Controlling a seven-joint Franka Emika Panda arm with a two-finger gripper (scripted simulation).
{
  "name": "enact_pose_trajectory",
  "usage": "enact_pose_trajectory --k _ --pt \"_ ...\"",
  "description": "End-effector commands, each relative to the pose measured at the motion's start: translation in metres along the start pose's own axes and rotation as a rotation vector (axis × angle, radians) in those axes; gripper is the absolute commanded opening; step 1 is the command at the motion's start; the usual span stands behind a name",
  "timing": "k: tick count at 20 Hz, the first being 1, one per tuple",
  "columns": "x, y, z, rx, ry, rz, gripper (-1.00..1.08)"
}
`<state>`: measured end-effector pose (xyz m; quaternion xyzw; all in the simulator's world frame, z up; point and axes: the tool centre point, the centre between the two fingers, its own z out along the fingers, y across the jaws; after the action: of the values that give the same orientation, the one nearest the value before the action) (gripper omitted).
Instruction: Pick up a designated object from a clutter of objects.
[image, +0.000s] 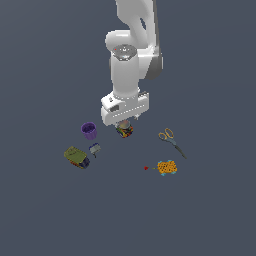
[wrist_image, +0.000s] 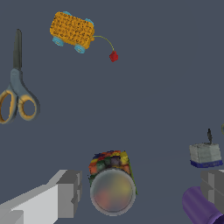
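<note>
Hanging straight down from my white arm (image: 131, 55), my gripper (wrist_image: 140, 192) stands over the colourful jar (wrist_image: 111, 186), its fingers (wrist_image: 69, 192) spread wide on either side of the jar without touching it; I hold nothing. In the exterior view the jar (image: 124, 130) sits just under the hand, near the middle of the dark grey floor (image: 210, 210). The jar is clear, with red, yellow, blue and orange bits inside, and the wrist view looks down on its round end.

The olive-green box (image: 76, 157) lies well off to the exterior view's left. The gold-handled scissors (image: 171, 140) lie to the exterior view's right of the jar, blades closed. The purple cup (image: 89, 130) stands just beside the jar on the exterior view's left; in the wrist view it lies partly behind one finger. The orange-blue block (image: 167, 167) lies below the scissors, with a thin cord ending in a small red bead (wrist_image: 113, 56). The tiny grey item (image: 94, 148) sits between cup and box.
</note>
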<state>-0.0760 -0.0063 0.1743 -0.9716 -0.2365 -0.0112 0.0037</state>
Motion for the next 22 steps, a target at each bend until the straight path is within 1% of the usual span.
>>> enact_pose_trajectory --k 1,6,11,16,22 --pt "-0.015 -0.003 0.017 -0.001 -0.006 -0.057 1.00" --pt "-0.040 -0.010 0.042 -0.001 -0.015 -0.146 1.00" --pt "-0.057 -0.015 0.057 0.000 -0.021 -0.204 1.00" --pt "-0.065 -0.018 0.064 0.001 -0.023 -0.231 1.00" --pt "-0.066 -0.018 0.066 0.001 -0.024 -0.230 1.00"
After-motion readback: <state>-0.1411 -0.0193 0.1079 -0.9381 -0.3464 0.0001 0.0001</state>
